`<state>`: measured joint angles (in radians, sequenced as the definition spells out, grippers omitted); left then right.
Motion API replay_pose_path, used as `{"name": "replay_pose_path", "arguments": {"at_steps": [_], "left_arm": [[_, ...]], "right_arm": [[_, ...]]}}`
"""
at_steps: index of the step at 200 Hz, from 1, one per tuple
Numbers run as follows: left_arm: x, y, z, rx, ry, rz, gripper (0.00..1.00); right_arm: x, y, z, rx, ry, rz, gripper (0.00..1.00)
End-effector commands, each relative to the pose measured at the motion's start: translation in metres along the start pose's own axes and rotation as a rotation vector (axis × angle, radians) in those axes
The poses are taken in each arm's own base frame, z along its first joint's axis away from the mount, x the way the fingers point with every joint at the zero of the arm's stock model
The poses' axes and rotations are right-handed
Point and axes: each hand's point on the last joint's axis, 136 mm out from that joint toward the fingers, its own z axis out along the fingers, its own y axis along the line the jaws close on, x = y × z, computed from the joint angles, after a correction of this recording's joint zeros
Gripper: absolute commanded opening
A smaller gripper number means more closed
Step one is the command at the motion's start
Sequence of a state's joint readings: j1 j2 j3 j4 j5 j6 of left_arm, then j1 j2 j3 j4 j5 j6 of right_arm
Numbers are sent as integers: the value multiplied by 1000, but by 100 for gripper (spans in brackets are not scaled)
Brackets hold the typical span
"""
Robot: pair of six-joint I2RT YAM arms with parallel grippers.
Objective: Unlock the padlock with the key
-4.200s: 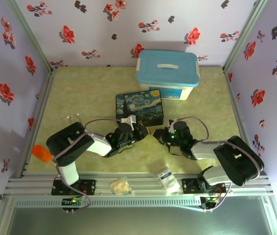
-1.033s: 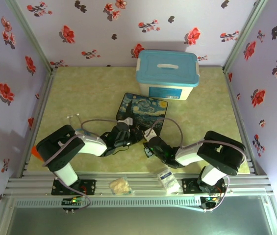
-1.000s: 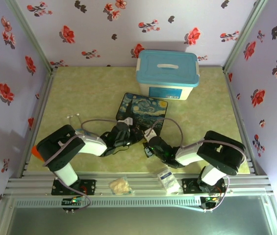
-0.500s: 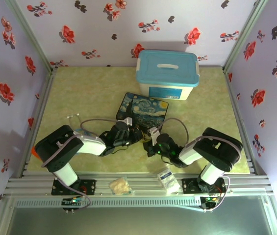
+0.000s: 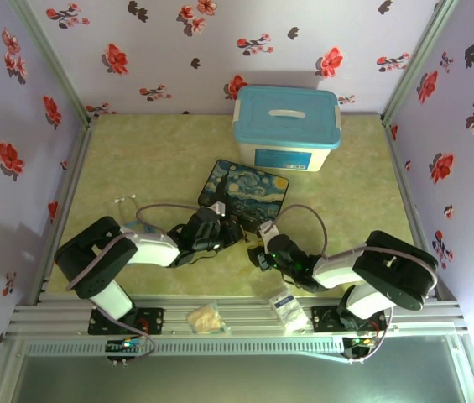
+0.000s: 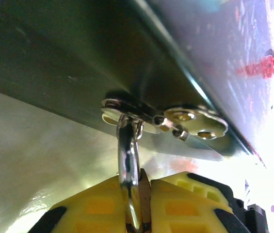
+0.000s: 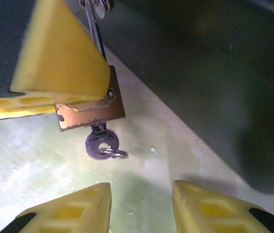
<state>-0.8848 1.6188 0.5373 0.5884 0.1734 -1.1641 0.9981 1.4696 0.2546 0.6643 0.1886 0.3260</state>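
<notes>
- We've got the left gripper [image 6: 141, 199] clamped on the padlock [image 7: 90, 112], which is hooked to the tin box's [image 7: 214, 73] hasp.
- The key [image 7: 102, 143] sticks out of the padlock's base, head toward our right gripper [image 7: 141, 206], which is partly open, empty, just short of it.

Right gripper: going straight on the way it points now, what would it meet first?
Probably the key, stuck in the underside of the padlock: its round head lies just ahead of the open right gripper, slightly left of centre. Depth is unclear.
</notes>
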Motion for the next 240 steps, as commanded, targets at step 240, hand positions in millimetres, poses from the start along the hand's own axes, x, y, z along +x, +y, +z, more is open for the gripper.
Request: {"name": "replay_pose_path", "arguments": {"at_steps": [240], "left_arm": [[3, -8, -10, 53, 15, -15, 4]], "right_arm": [[-45, 3, 23, 172, -174, -222, 19]]}}
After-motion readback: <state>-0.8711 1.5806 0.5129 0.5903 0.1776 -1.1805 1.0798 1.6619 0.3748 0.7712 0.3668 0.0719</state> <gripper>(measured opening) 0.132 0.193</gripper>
